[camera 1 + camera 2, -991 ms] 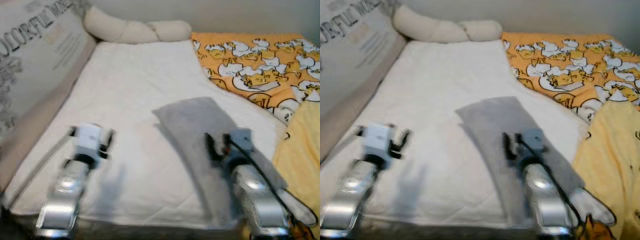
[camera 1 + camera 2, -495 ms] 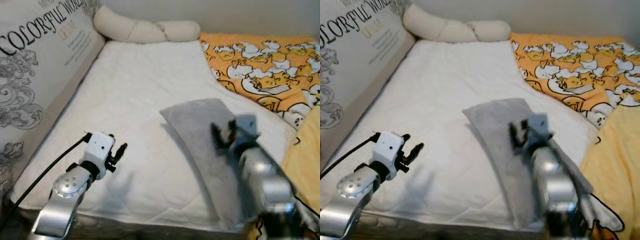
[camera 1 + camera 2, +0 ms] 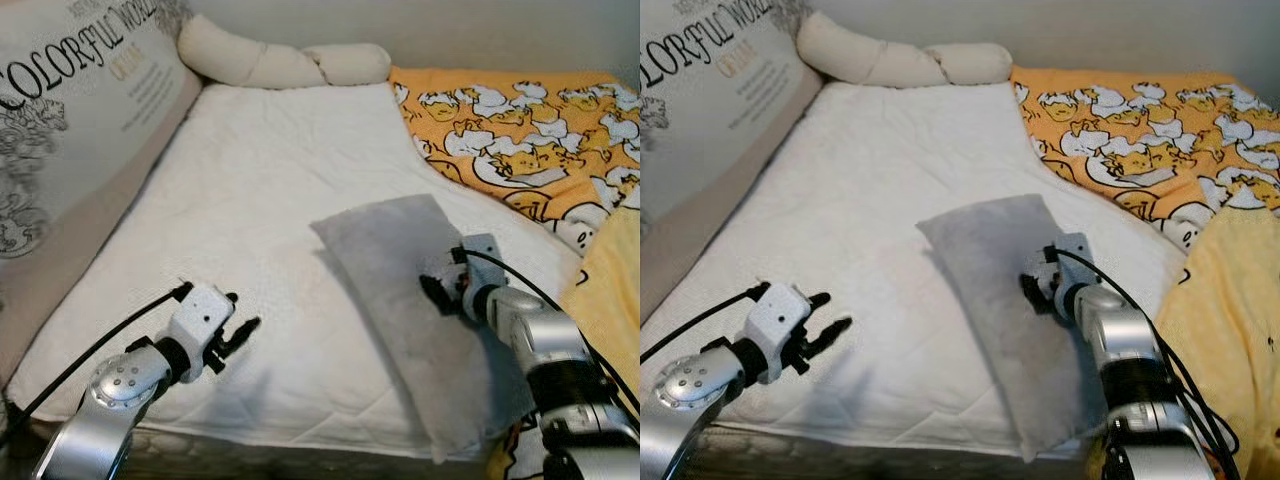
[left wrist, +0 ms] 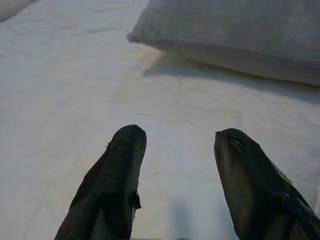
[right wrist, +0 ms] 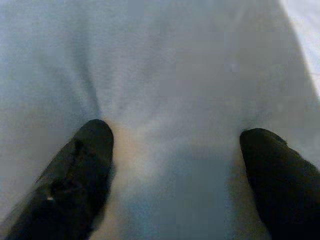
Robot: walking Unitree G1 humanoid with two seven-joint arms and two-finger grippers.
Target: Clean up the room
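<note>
A grey pillow (image 3: 385, 250) lies slantwise on the white mattress (image 3: 270, 180), its near end reaching the front edge. My right gripper (image 3: 437, 290) is open, and both fingertips press down into the middle of the pillow (image 5: 175, 60), denting the fabric. The right wrist view has the right gripper (image 5: 177, 132) with grey cloth between its spread fingers. My left gripper (image 3: 240, 330) is open and holds nothing. It hovers well above the mattress near the front left. In the left wrist view the left gripper (image 4: 177, 137) points toward the pillow's far end (image 4: 240, 25).
An orange duck-print blanket (image 3: 510, 130) covers the back right of the bed, and a yellow cloth (image 3: 610, 290) lies at the right edge. A cream knotted bolster (image 3: 280, 62) lies along the back. A large printed cushion (image 3: 70, 130) leans on the left side.
The view has swayed. My right gripper has tipped down until its fingertips dig into the grey pillow. My left gripper has sunk a little toward the bed's front edge.
</note>
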